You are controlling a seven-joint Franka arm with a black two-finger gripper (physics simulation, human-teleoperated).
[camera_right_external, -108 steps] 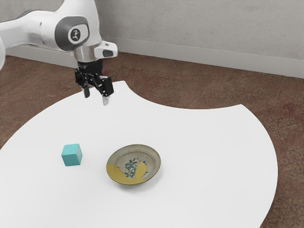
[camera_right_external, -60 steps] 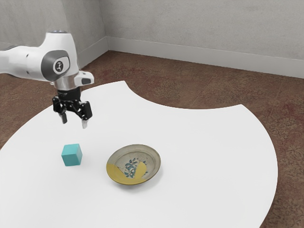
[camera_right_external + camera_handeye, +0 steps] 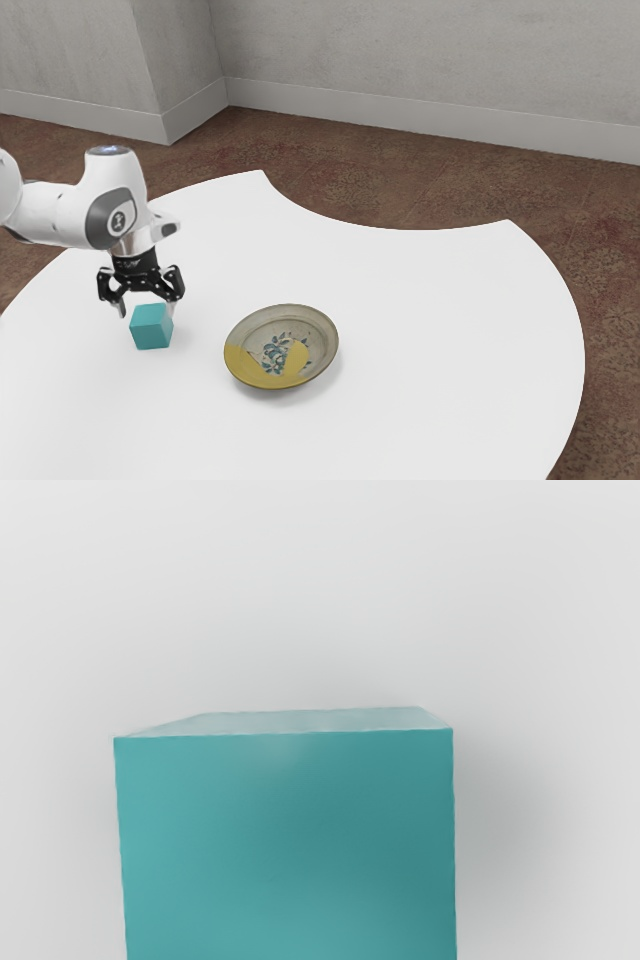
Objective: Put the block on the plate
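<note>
While the teal cube-shaped block (image 3: 151, 328) sat on the smooth white surface (image 3: 420, 320) near the round grey-and-yellow ceramic plate (image 3: 280, 347), the black two-finger end effector (image 3: 147, 310) was at the block, fingers spread.

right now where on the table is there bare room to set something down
Bare: the white table from the plate to the edge at the exterior view's right, and between plate and curved notch. Crowded: at the block, where the open gripper hangs; the block-plate gap is narrow.
</note>
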